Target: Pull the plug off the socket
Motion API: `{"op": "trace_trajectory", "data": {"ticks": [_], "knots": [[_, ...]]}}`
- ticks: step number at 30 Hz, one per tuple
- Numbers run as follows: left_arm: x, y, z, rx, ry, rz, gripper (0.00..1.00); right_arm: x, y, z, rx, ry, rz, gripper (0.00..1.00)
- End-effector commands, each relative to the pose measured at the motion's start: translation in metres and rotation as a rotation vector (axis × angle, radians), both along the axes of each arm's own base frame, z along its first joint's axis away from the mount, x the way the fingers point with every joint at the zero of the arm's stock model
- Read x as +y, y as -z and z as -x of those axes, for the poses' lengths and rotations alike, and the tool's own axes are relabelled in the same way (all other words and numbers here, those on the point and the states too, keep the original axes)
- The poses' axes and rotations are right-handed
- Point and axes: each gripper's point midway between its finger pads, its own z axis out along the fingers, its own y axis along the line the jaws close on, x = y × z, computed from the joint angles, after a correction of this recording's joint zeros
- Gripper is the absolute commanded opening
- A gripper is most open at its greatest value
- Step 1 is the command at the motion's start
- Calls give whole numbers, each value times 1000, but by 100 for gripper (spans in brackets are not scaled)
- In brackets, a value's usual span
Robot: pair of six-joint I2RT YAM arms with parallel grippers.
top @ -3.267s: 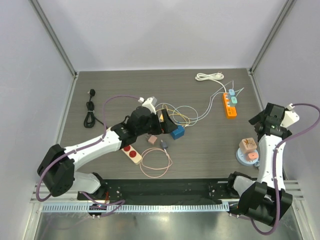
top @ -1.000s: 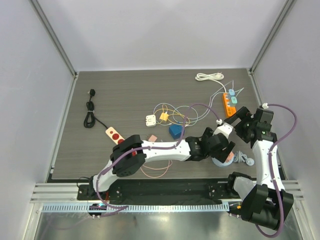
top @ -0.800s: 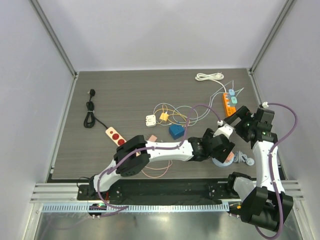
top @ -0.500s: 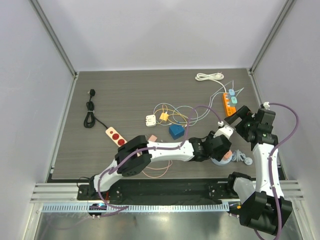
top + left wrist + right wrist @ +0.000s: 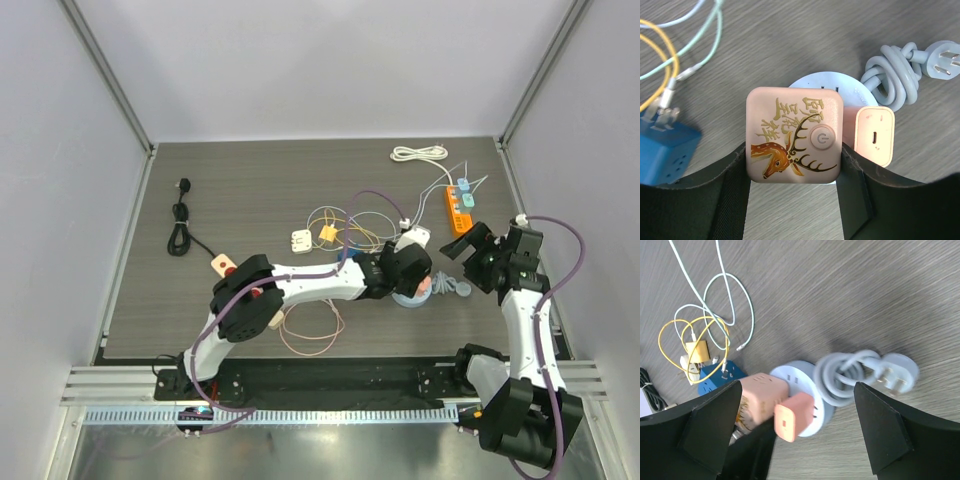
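One glossy pink cube plug [image 5: 794,134] on round socket [image 5: 810,81], clamped by L gripper [image 5: 794,149]; R gripper [image 5: 798,384] apart.

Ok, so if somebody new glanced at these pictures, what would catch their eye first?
Probably the pink deer-printed cube adapter, sitting on a round pale socket base right of the table centre, with the left gripper clamped on its sides. Then the tangle of coloured wires behind and left of it, and the orange power strip at the far right.
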Motion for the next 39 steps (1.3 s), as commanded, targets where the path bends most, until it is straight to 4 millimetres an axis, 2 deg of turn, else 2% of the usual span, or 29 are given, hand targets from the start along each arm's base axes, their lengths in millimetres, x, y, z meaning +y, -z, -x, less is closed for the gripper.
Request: {"op": "trace_trajectory", "data": {"ticks": [1, 8, 12, 14, 17, 18, 20, 22, 27, 32, 39], "knots": [[21, -28, -12, -23, -71, 15, 0, 7, 0, -4, -30, -27, -35, 100], [19, -24, -15, 42, -81, 57, 0, 19, 16, -1, -21, -20, -129, 100], [13, -21, -24, 106, -100, 101, 0, 22, 25, 7, -15, -16, -138, 95], [10, -21, -29, 125, -114, 119, 0, 24, 23, 9, -33, -17, -138, 93], [8, -23, -36, 161, -135, 151, 0, 29, 18, 12, -68, -40, -150, 81], [8, -20, -37, 182, -136, 157, 0, 36, 18, 15, -78, -66, -179, 74], [7, -22, -42, 209, -153, 184, 0, 45, 9, 14, -140, -99, -211, 72], [4, -21, -40, 234, -145, 197, 0, 53, 13, 21, -143, -133, -227, 71], [-2, -25, -40, 250, -138, 214, 0, 63, 9, 28, -171, -159, -192, 74], [-6, -23, -40, 261, -128, 208, 0, 76, 26, 31, -94, -193, -166, 80], [-10, -27, -37, 283, -114, 226, 0, 83, 40, 24, -66, -203, -191, 78]]}}
